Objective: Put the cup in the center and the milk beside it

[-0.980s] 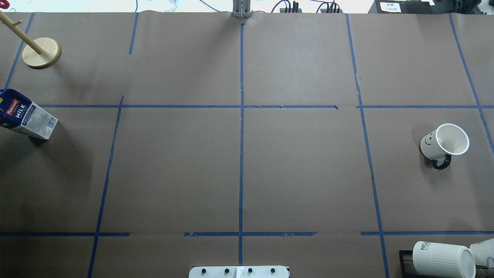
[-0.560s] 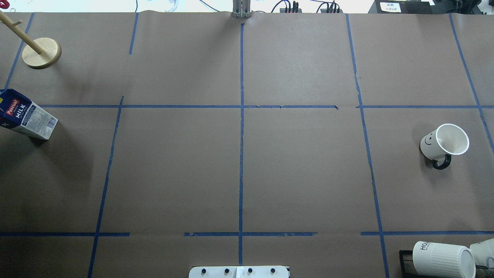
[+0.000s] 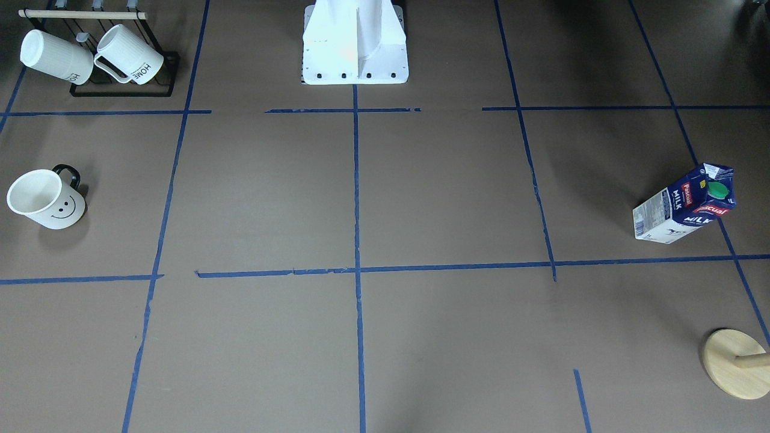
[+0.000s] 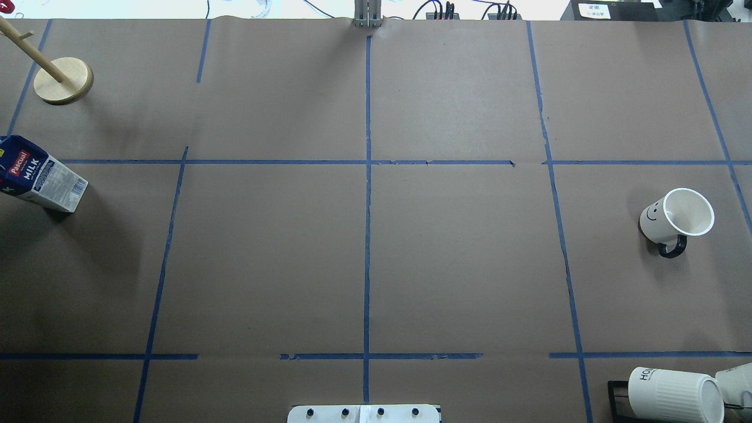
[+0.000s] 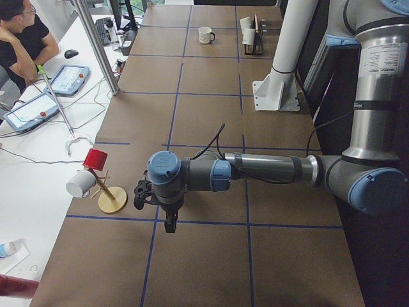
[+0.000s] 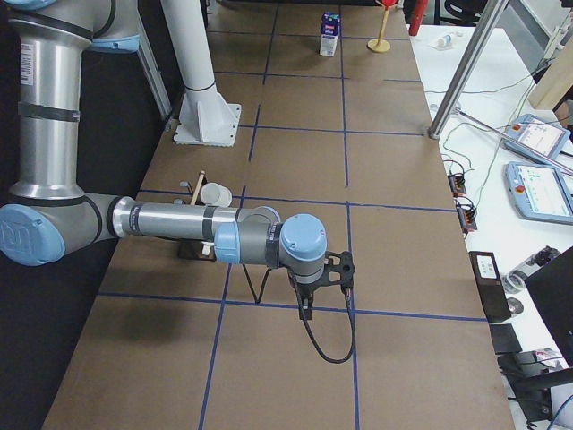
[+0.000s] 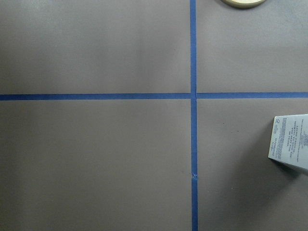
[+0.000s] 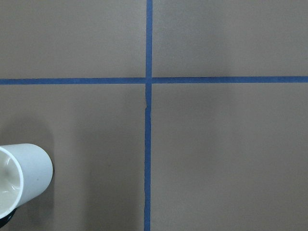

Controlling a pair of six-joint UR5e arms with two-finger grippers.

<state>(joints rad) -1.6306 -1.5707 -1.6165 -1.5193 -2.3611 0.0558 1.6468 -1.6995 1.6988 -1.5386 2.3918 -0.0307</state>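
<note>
The cup [image 4: 675,220] is a white mug with a smiley face and a black handle. It stands upright at the table's right side, and also shows in the front view [image 3: 45,198] and at the lower left of the right wrist view [image 8: 21,185]. The milk [image 4: 41,174], a dark blue carton with a green cap, stands at the table's left edge; it also shows in the front view [image 3: 686,204] and the left wrist view [image 7: 291,149]. My left gripper [image 5: 169,222] and right gripper [image 6: 304,309] hang above the table, seen only in side views. They are open.
A black rack with ribbed "HOME" mugs [image 4: 675,393] stands at the near right corner. A wooden peg stand [image 4: 63,80] is at the far left and holds a red cup [image 5: 96,158]. Blue tape lines [image 4: 367,235] divide the brown paper. The white robot base [image 3: 355,48] is at the near edge.
</note>
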